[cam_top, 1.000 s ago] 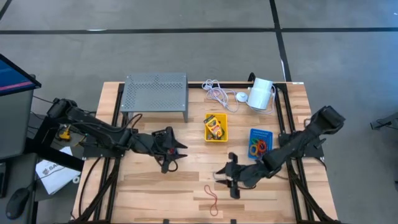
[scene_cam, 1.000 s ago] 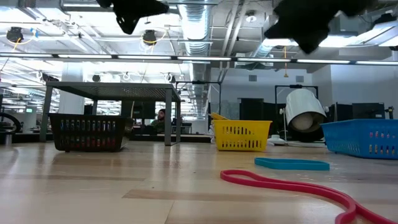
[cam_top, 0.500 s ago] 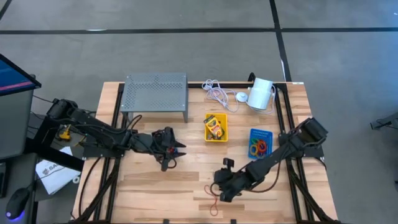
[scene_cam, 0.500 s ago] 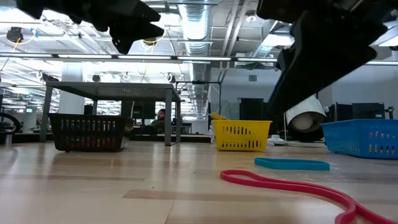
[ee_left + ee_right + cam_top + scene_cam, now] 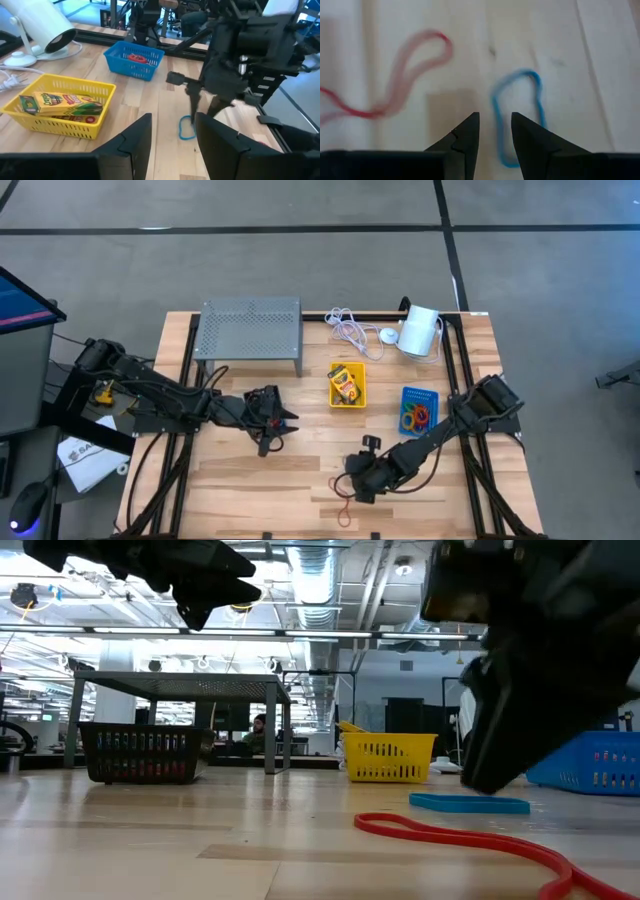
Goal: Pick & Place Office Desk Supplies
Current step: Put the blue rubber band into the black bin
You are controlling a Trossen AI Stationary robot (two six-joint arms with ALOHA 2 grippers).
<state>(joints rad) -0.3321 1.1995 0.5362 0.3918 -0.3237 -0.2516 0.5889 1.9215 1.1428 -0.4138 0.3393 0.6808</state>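
Note:
A blue rubber band (image 5: pixel 517 115) and a red one (image 5: pixel 395 80) lie flat on the wooden table near its front edge. My right gripper (image 5: pixel 495 120) points steeply down over the blue band and is open by a narrow gap. Its fingers stand on either side of the band's one long strand (image 5: pixel 495 107). In the high view this gripper (image 5: pixel 352 486) covers the blue band, and the red band (image 5: pixel 341 502) lies just in front of it. My left gripper (image 5: pixel 283 423) hovers open at mid-table, holding nothing.
A yellow bin (image 5: pixel 347 385) holds crayon boxes. A blue bin (image 5: pixel 418 409) holds coloured bands. A black bin (image 5: pixel 143 752) sits in front of the grey perforated stand (image 5: pixel 250 328). At the back are a white cable (image 5: pixel 347 330) and a white cylinder (image 5: pixel 420 332).
My right gripper has dropped toward the table, tipping from a shallow slant to steeply downward over the blue band. My left gripper has sunk a little at mid-table. The bands have not moved.

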